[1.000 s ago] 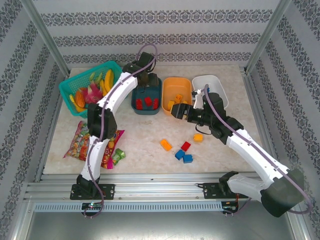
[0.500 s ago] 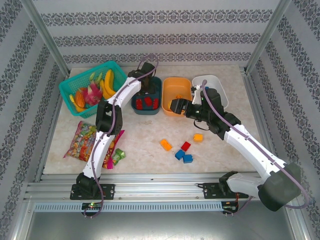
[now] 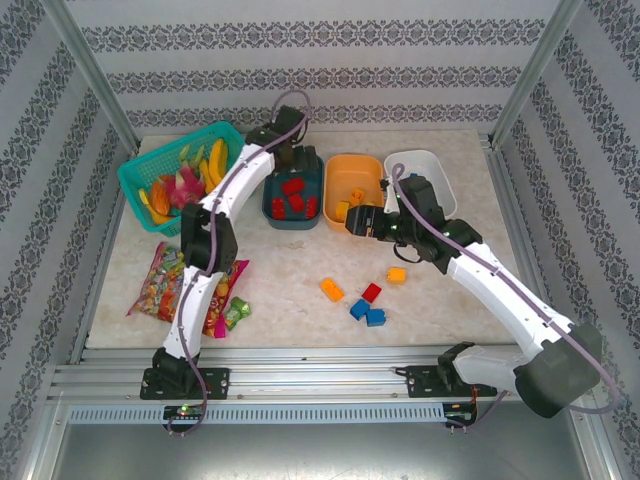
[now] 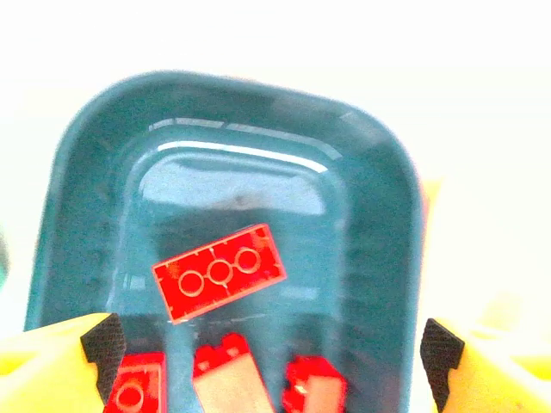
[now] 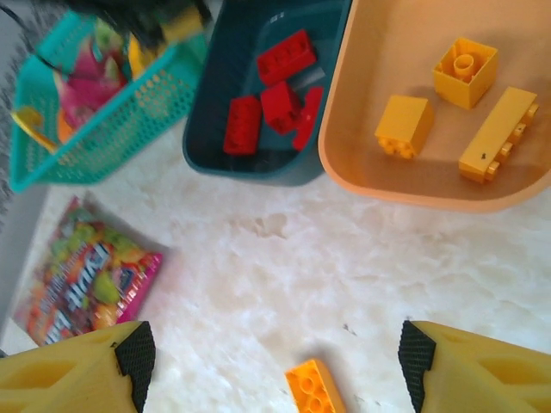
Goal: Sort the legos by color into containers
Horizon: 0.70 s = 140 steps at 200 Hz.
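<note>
Your right gripper hangs wide open, empty (left gripper too); drop off-centre and you'll knock the orange brick aside.

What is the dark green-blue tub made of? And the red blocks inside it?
The dark teal tub looks like smooth, shiny plastic: light gleams in streaks on its rounded walls. The red bricks seem hard glossy plastic too, with crisp moulded circles.

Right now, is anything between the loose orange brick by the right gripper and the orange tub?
Nothing visible: in the right wrist view, bare table runs from the orange brick to the orange tub.
</note>
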### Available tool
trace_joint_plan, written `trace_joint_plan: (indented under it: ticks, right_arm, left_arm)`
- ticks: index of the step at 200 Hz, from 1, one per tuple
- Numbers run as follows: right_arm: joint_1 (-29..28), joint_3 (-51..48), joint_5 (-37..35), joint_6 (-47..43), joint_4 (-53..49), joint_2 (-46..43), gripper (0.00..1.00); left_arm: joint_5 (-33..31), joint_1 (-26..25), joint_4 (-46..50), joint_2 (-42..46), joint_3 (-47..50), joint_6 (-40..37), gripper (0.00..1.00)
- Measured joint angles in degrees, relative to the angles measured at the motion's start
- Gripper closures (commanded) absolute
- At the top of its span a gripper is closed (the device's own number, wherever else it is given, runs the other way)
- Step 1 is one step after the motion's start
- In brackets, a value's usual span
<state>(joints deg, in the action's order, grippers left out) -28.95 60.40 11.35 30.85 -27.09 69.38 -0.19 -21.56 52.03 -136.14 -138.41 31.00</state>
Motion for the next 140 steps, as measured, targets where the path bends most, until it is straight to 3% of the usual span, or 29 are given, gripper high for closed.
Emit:
trace_joint_plan:
  ticks: [26,84,140]
  right_arm:
    - [-4.15,2.64,-0.79,-5.40,-5.62,3.87,0.26]
    - [-13.97,4.39,-2.10,-12.61,-14.32,17.03,0.26]
    - [-16.20,8.13,-3.23,-14.47,-17.51,30.69,0.29]
  left_arm:
    - [1.75,-0.50,-2.89,14.97,10.78,1.92,0.06]
    - [7.10,-0.96,-9.84,50.80,51.25,6.67,0.00]
    - [11.41,-1.36,-8.57,74.60,76.96,10.73,0.00]
